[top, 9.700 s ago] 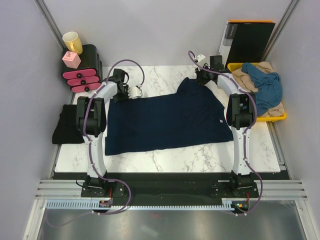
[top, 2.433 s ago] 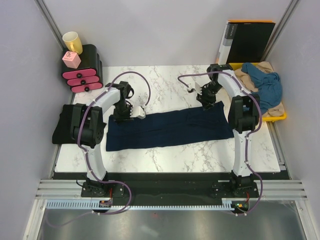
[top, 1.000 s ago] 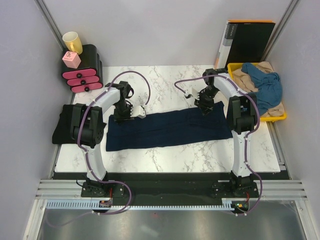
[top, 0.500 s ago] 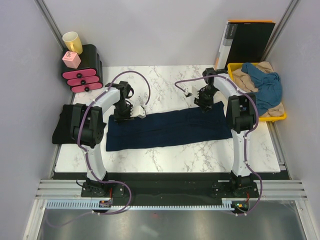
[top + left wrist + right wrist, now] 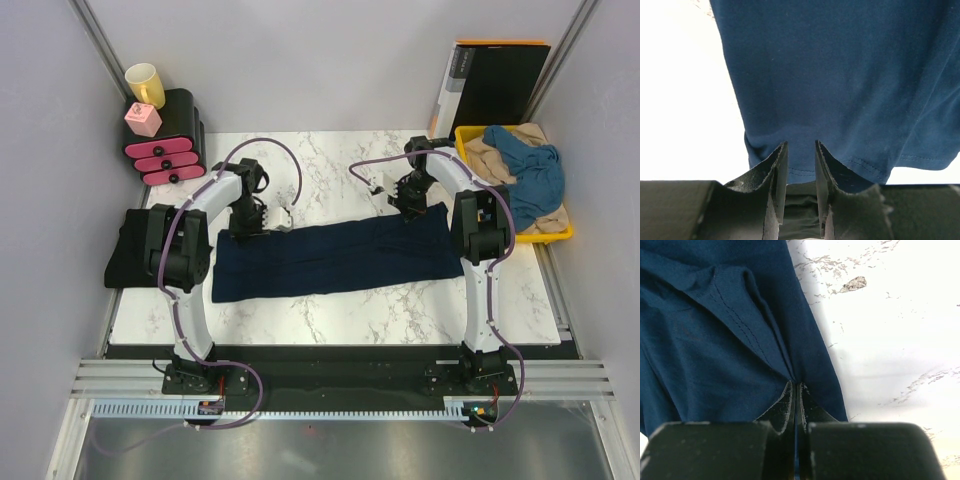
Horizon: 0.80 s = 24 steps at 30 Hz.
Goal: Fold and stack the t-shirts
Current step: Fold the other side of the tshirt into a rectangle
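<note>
**Only the right gripper holds the cloth for the next fold**

The navy shirt (image 5: 330, 258) lies as a long band across the table (image 5: 340, 315). The right gripper (image 5: 796, 386) is clenched on its far edge (cloth puckers into the tips). The left gripper (image 5: 800, 150) sits at the opposite hem with its jaws slightly apart. I cannot tell whether they grip. This looks like preparation for a matched lift.

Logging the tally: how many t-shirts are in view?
4: navy t-shirt folded mid-table, black t-shirt at left edge, blue t-shirt and beige t-shirt heaped in the yellow tray; more may hide beneath.
</note>
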Tool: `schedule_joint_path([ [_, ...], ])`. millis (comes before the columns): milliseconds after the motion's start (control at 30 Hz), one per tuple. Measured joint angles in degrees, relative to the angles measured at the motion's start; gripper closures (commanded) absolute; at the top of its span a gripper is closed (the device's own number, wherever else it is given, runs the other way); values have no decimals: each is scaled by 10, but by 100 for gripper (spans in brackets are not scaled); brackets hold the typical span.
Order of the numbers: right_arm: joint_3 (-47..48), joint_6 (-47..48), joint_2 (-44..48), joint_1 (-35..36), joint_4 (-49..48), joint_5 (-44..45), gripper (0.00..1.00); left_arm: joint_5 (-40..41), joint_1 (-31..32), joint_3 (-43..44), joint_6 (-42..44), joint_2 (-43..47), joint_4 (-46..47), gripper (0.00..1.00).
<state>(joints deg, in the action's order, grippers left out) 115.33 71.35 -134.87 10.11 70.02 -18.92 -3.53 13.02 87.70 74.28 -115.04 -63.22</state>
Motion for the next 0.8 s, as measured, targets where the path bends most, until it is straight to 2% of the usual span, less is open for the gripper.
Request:
schedule_joint_path([
  [567,-1,9,43,2,35,20,100,-1,3,8,0,-16,-1,66],
  [633,-4,9,48,2,38,21,87,-1,4,8,0,-16,0,66],
  [667,-6,9,50,3,39,21,88,-1,4,9,0,-16,0,66],
  [700,-7,8,51,3,41,22,100,-1,4,9,-1,-16,0,66],
  [800,-9,6,52,5,42,23,100,-1,4,9,-1,-17,0,66],
])
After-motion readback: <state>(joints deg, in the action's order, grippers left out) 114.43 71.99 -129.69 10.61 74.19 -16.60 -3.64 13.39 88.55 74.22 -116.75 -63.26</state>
